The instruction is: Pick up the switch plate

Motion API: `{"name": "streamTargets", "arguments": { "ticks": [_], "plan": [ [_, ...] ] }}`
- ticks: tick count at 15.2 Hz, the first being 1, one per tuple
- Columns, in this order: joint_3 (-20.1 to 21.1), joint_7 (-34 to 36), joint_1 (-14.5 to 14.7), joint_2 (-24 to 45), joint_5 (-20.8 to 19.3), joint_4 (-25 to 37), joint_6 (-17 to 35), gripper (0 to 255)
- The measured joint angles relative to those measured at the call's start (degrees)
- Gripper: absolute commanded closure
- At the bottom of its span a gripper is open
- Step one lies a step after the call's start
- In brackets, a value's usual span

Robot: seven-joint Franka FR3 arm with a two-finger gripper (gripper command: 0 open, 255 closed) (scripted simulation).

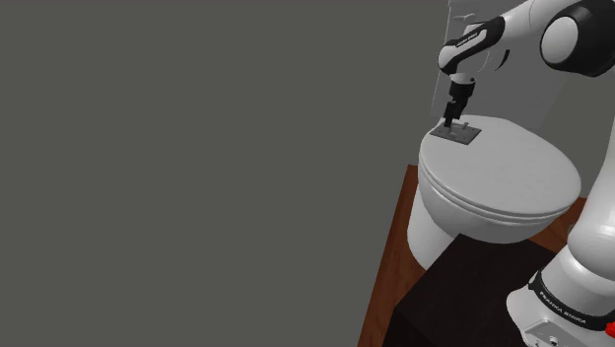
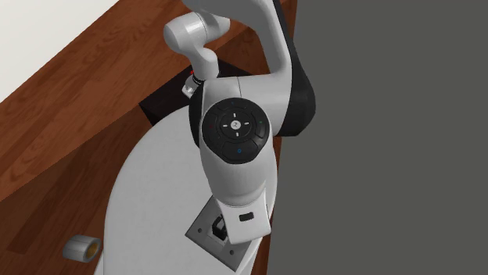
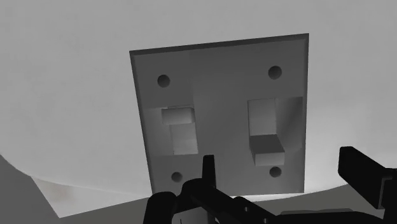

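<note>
The switch plate (image 3: 219,111) is a grey rectangle with two toggles and several screw holes. It lies flat on the white toilet lid (image 1: 512,168), near the lid's back edge by the wall. In the shoulder view my gripper (image 1: 455,121) points straight down just over the plate (image 1: 463,132). In the wrist view the gripper (image 3: 286,175) is open: one finger (image 3: 207,170) hangs over the plate's middle and the other finger (image 3: 362,175) stands past its edge. Neither finger clasps it. In the second exterior view the hand covers much of the plate (image 2: 205,232).
The toilet bowl (image 1: 453,212) stands on a brown wood floor (image 1: 389,266). A dark grey wall (image 1: 197,168) rises close beside it. My dark stand (image 1: 463,306) sits right in front of the bowl. A small pale cylinder (image 2: 80,248) lies on the floor.
</note>
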Motion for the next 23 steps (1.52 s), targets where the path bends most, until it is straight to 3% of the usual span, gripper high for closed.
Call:
{"name": "streamTargets", "arguments": {
  "ticks": [4,5,15,23],
  "plan": [
    [0.36,-0.39,-0.14,1.30,0.78,-1.59,2.73,0],
    [0.39,-0.41,-0.15,1.41,0.84,-1.63,2.89,255],
    [0.42,-0.46,-0.18,1.52,0.92,-1.65,3.03,255],
    [-0.19,0.28,0.13,-0.82,-0.47,0.83,-1.53,255]
  ]
}}
